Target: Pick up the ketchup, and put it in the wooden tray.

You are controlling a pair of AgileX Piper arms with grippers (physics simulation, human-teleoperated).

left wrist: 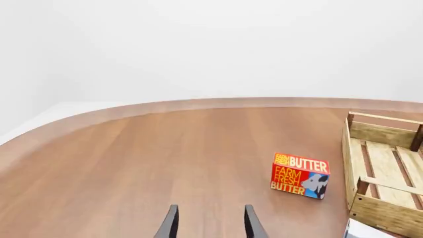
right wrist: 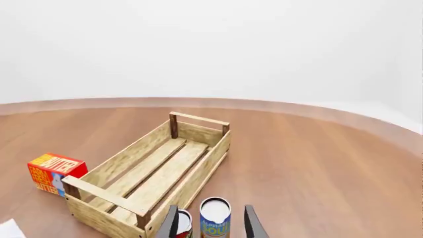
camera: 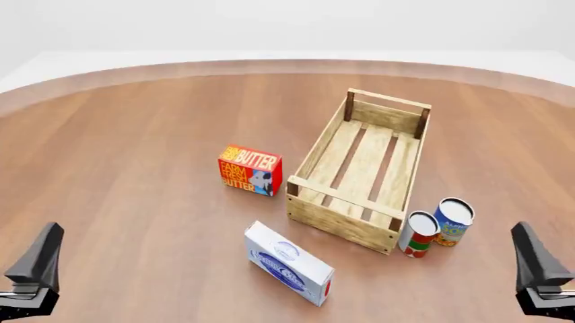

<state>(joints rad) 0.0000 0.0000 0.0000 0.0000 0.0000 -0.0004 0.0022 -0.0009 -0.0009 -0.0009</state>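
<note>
The ketchup cannot be found in any of the 3 views: no slim red-orange bottle stands on the desk [camera: 134, 155], so which arm is nearer to it, and how its long axis lies, cannot be told. The wooden tray [camera: 346, 225] sits right of centre with its long axis running away from the arms, and holds nothing. In my judgement the right claw [right wrist: 210, 207] is better placed for the drop. It is spread wide and holds nothing, looking toward the tray's near corner. The left claw [left wrist: 210, 207] is also wide and holds nothing, facing bare desk. The red box [camera: 250, 169] just left of the tray reads "FARM FRESH BUTTER". A white-and-blue box [camera: 287, 264] lies nearer, its print too small to read. 2 cans stand by the tray's near right corner: a red-and-white can [camera: 419, 234] and a blue can [camera: 453, 221] that seems to read "ALPH…".
</note>
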